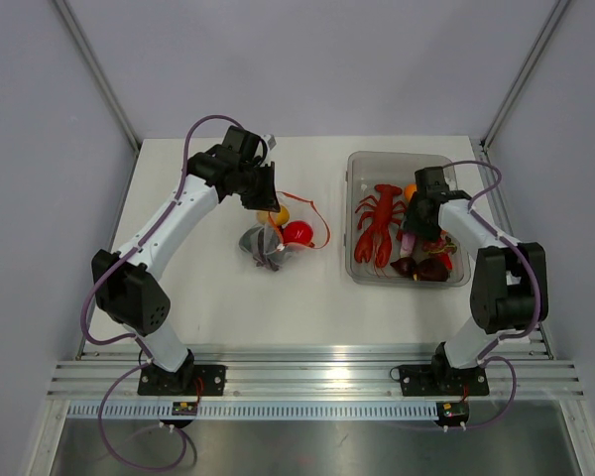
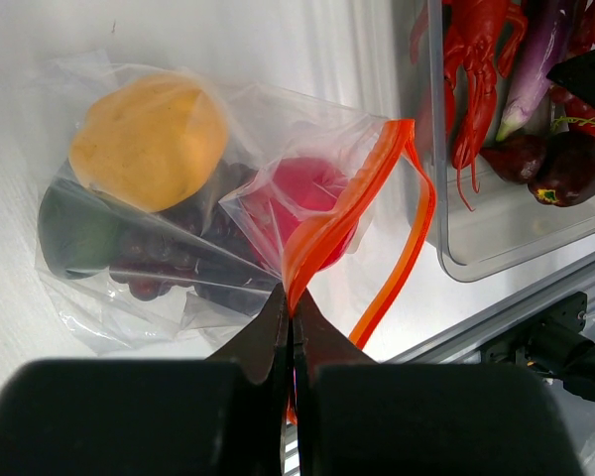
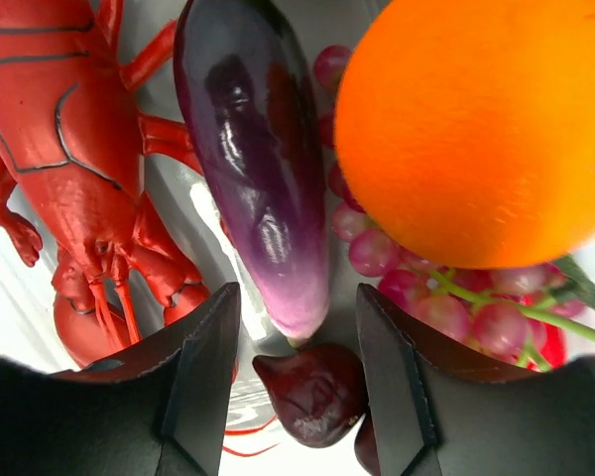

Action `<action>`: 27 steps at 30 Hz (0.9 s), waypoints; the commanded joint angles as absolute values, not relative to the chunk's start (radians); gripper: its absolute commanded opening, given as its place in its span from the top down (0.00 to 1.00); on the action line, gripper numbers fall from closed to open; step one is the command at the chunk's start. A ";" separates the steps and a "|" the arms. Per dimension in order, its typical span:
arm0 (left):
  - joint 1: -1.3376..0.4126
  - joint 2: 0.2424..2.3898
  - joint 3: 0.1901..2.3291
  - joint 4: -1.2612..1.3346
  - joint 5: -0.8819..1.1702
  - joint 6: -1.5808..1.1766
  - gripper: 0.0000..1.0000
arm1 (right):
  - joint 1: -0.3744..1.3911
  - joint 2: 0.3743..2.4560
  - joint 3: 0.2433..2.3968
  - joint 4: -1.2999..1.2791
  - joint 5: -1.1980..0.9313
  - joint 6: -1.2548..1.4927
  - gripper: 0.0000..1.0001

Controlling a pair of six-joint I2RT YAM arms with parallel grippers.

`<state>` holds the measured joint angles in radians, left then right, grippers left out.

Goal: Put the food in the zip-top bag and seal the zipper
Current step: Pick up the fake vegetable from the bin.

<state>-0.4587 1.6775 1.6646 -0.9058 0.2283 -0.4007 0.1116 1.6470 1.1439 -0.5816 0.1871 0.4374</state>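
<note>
**Aubergine tip between my right fingers, bag mouth waiting to the left**

My right tool (image 3: 297, 296) hangs wide over the rigid clear rectangular tub (image 1: 362, 164) and grips nothing. Its two fingers stand either side of the pale tip of a glossy dark purple toy aubergine (image 3: 248, 149). The aubergine's long axis runs straight away from the tool, so the fingers straddle its narrow width. I judge that the right line for closing on it. A big round orange toy fruit (image 3: 476, 129) crowds it on one side and a red plastic lobster (image 3: 69, 149) lies on the other.

My left tool (image 2: 292, 297) is pinched tight on one end of the thin red-orange zipper strip (image 2: 349, 193) of the small floppy see-through zip-top bag (image 2: 238, 109). The bag lies on the white desk (image 1: 228, 297), left of the tub and apart from it, with its mouth gaping toward the tub. The right arm is the nearer one to the tub's food, and any carry from there goes leftward.

The top view gives the tub-to-bag layout but hides both tools' fingertips. Only the right wrist view shows the straddle. Only the left wrist view shows the pinch; it and the top view show the yellow-orange, red, green and dark pieces inside the bag.
</note>
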 commanded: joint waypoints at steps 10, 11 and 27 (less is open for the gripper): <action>-0.462 1.654 1.661 -0.859 0.259 -0.410 1.00 | 0.115 1.730 1.100 -0.477 0.127 0.405 0.44; -0.462 1.651 1.658 -0.858 0.258 -0.410 1.00 | 0.115 1.735 1.101 -0.477 0.127 0.405 0.45; -0.465 1.629 1.657 -0.835 0.287 -0.426 1.00 | 0.118 1.373 1.092 -0.548 0.020 0.396 0.84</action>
